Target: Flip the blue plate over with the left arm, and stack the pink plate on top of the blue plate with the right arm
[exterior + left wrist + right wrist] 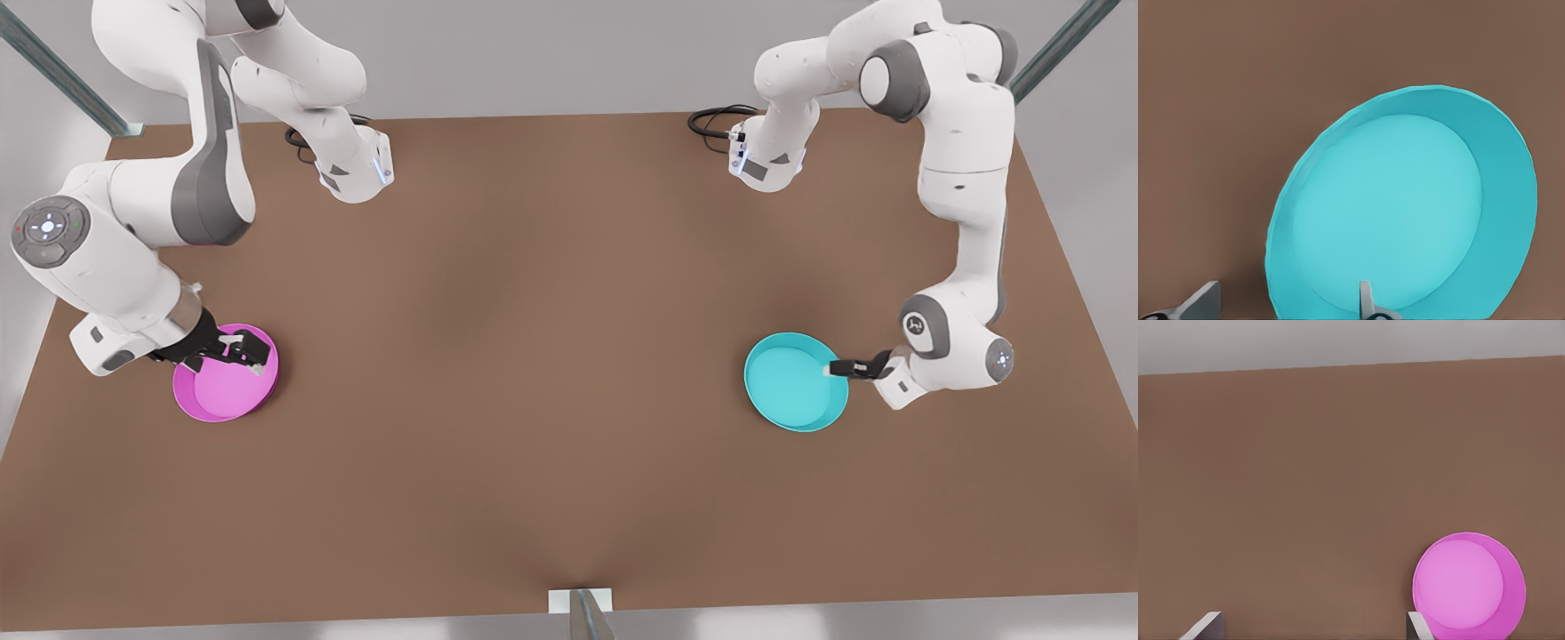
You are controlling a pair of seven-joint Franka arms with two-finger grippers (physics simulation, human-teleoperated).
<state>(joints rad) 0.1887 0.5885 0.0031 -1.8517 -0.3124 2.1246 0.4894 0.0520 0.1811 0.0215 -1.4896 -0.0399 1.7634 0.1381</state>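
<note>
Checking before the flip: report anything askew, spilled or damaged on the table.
Nothing stands out. The blue plate and pink plate both lie rim up and intact, far apart on the table, left gripper at the blue rim, right gripper over the pink.

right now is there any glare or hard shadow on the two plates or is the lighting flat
Front view: soft, even light on the brown table, with faint shadows hugging the round magenta-pink plate and the round turquoise plate. Left wrist view: the turquoise plate's inner rim is shaded darker than its base, no glare. Right wrist view: the pink plate is evenly lit.
</note>
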